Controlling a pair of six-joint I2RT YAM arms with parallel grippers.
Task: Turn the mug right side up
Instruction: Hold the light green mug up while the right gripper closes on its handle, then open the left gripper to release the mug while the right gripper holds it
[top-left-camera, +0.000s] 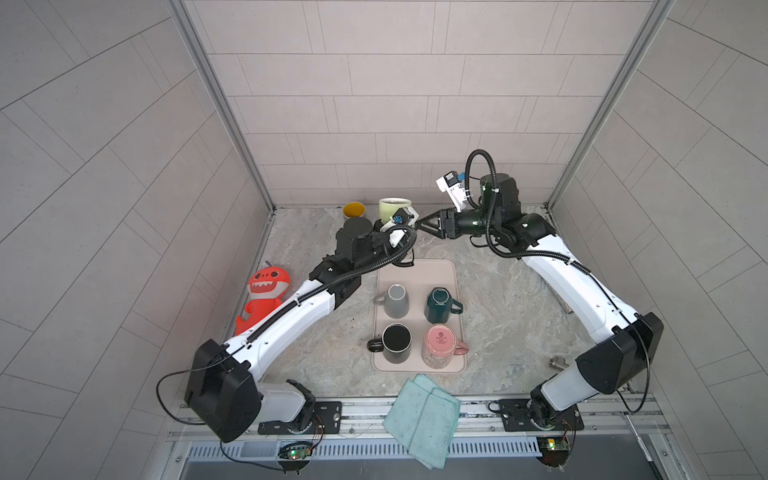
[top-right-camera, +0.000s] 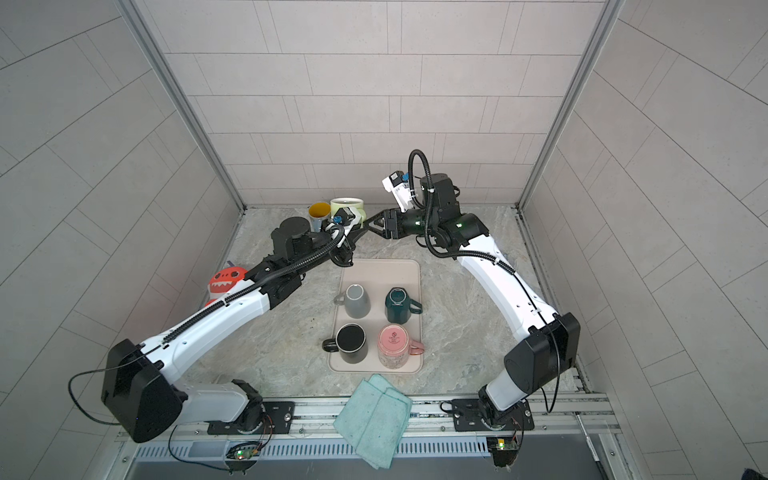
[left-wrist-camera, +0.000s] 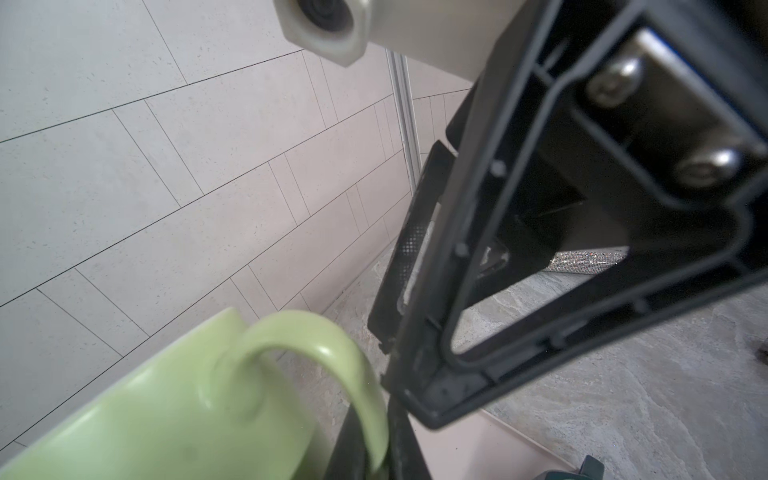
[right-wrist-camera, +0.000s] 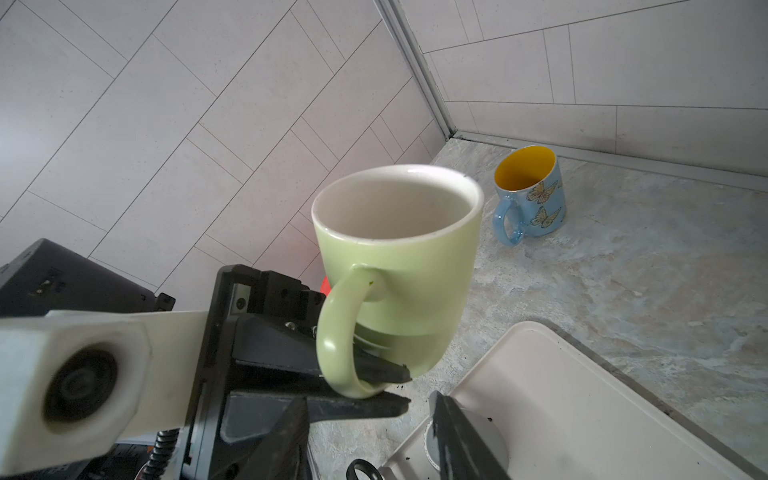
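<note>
**Top view:** mug (top-left-camera: 392, 207) stands mouth-up at the back, beyond the tray (top-left-camera: 415, 270), with the right gripper (top-left-camera: 419, 222) alongside.
**Left wrist:** the handle (left-wrist-camera: 332, 345) lies just beside the right gripper's finger.
**Right wrist:** the left gripper (right-wrist-camera: 405, 388) pinches the handle, apparently to keep the mouth upward. The right jaws are parted and empty.

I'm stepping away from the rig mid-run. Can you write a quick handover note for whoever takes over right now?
Left gripper: shut on the handle of the green mug, which is mouth up, beyond the tray.
Right gripper: open and empty, just beside that handle.
Done: the green mug is right side up.
Left: set it down and release it.
Also: the pink mug on the tray sits base up; the blue butterfly mug stands upright at the back.
</note>
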